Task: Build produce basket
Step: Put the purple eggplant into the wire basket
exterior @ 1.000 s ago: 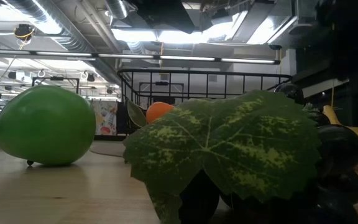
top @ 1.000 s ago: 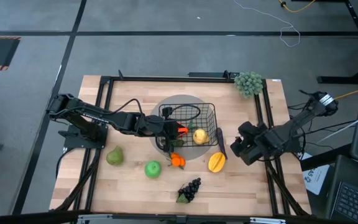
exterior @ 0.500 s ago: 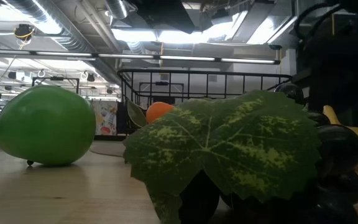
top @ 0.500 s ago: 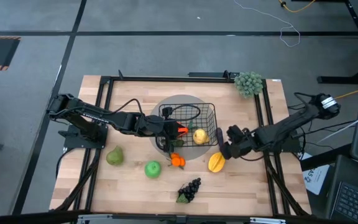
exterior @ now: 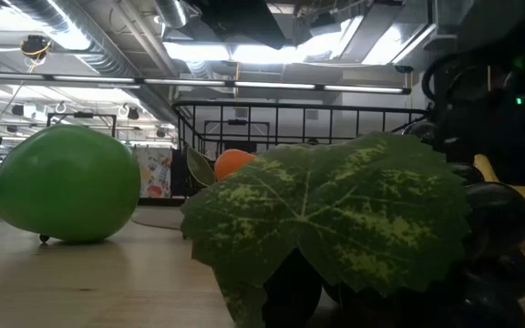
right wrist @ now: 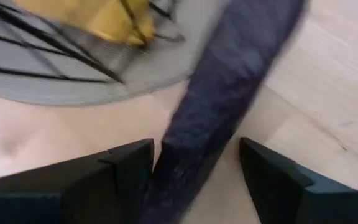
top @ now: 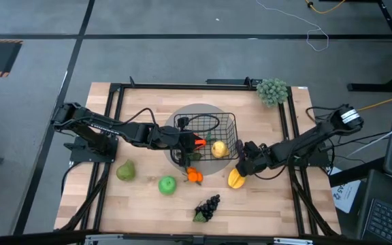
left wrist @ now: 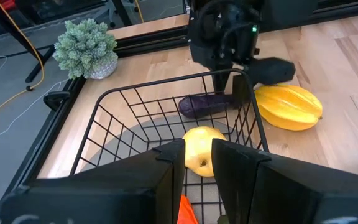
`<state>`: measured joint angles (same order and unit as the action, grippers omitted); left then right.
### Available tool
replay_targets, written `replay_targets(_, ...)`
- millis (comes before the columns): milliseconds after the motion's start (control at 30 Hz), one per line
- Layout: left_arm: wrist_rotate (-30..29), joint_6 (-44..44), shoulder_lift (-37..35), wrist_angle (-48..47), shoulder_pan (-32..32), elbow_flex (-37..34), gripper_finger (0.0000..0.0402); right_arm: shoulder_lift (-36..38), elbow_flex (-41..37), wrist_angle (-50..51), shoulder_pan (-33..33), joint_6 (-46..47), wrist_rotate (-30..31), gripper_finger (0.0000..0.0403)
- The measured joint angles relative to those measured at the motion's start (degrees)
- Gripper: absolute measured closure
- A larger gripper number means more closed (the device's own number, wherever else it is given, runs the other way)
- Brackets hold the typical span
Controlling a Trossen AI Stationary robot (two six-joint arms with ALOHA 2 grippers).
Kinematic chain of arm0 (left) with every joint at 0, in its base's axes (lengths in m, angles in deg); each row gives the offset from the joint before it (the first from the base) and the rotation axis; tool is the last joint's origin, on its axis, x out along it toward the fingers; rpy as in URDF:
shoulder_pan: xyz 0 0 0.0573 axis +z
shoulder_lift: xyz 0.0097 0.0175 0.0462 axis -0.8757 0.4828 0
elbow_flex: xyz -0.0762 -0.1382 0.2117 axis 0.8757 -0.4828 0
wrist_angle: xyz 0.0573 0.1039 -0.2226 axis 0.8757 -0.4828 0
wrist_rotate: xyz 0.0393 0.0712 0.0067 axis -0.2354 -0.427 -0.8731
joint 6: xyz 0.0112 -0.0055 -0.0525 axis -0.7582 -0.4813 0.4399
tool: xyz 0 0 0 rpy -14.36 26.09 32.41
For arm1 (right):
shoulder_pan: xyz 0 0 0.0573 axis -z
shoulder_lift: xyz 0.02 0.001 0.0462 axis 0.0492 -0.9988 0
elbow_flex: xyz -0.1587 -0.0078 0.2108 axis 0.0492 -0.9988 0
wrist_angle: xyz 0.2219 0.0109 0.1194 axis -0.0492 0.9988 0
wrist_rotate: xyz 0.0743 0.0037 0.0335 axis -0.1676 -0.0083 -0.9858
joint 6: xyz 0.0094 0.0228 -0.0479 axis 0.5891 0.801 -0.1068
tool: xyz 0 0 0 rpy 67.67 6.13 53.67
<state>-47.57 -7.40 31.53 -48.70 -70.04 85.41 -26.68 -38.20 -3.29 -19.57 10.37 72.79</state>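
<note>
The black wire basket (top: 206, 136) stands on a grey disc (top: 199, 110) at mid-table, with a yellow fruit (left wrist: 201, 152) and an orange carrot (top: 199, 143) inside. My left gripper (top: 184, 141) is slightly open above its left part. The purple eggplant (right wrist: 229, 106) lies on the wood just right of the basket. My right gripper (right wrist: 194, 180) is open above it, one finger on each side, touching nothing. A yellow-orange fruit (top: 235, 179), an orange (top: 194, 175), a green apple (top: 167, 184), a pear (top: 126, 171) and grapes (top: 208, 207) lie on the table nearer the front. My left gripper is nearly closed above the basket, reaching in from the table's left and slanting a little downward. Its fingers (left wrist: 166, 171) hold nothing. The basket stays upright on the grey disc.
A pale bushy cluster (top: 272, 90) stands at the far right corner. A black frame (top: 182, 86) runs round the tabletop. In the low view the grape leaf (exterior: 326, 219) and the green apple (exterior: 66, 182) fill the foreground.
My right gripper has come down and gone toward the table's left, from beside the right frame rail to over the eggplant, tipping further downward. It has stayed open. The basket and the fruits have not moved.
</note>
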Motion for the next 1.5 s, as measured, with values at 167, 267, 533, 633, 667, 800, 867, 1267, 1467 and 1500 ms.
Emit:
replay_targets(167, -0.01, 0.00, 0.00, 0.00, -0.01, 0.00, 0.0333, -2.99, 0.46, 2.50, 0.93, 0.96, -0.33, 0.0177)
replay_targets(267, 0.00, 0.05, 0.00, -0.02, 0.00, 0.00, 0.0333, -3.03, 0.74, 3.06, 0.94, 0.16, -0.35, 0.0184)
replay_targets(533, -0.01, 0.03, 0.00, 0.00, -0.01, 0.00, 0.0333, -2.84, 3.99, 9.35, 1.07, -1.70, -1.48, 0.0278)
replay_targets(633, 0.00, 0.07, 0.00, 0.00, -0.02, 0.00, 0.0333, -2.89, 5.05, 13.89, 1.04, -0.28, -1.70, 0.0328)
replay_targets(667, -0.02, 0.07, 0.00, 0.00, -0.02, 0.00, 0.0333, -2.90, 5.42, 15.85, 1.02, -0.02, -1.76, 0.0344)
replay_targets(800, -0.02, 0.05, 0.00, 0.00, -0.01, 0.00, 0.0333, -2.94, 7.86, 24.14, 1.00, 1.15, -2.01, 0.0362)
replay_targets(867, -0.02, 0.05, 0.00, 0.00, 0.00, 0.00, 0.0333, -2.94, 9.81, 28.07, 1.02, 1.20, -1.90, 0.0362)
replay_targets(1267, 0.00, 0.04, 0.00, -0.01, -0.01, 0.00, 0.0333, -2.81, 30.52, 64.30, 1.00, 7.34, 12.17, 0.0362)
replay_targets(1467, 0.00, 0.05, 0.00, -0.83, -0.01, 0.00, 0.0333, -2.79, 37.05, 64.09, 1.02, 5.54, 23.80, 0.0361)
replay_targets(1500, 0.00, 0.07, 0.00, -0.96, 0.00, 0.00, 0.0333, -2.79, 37.51, 62.77, 1.27, 4.48, 25.13, 0.0357)
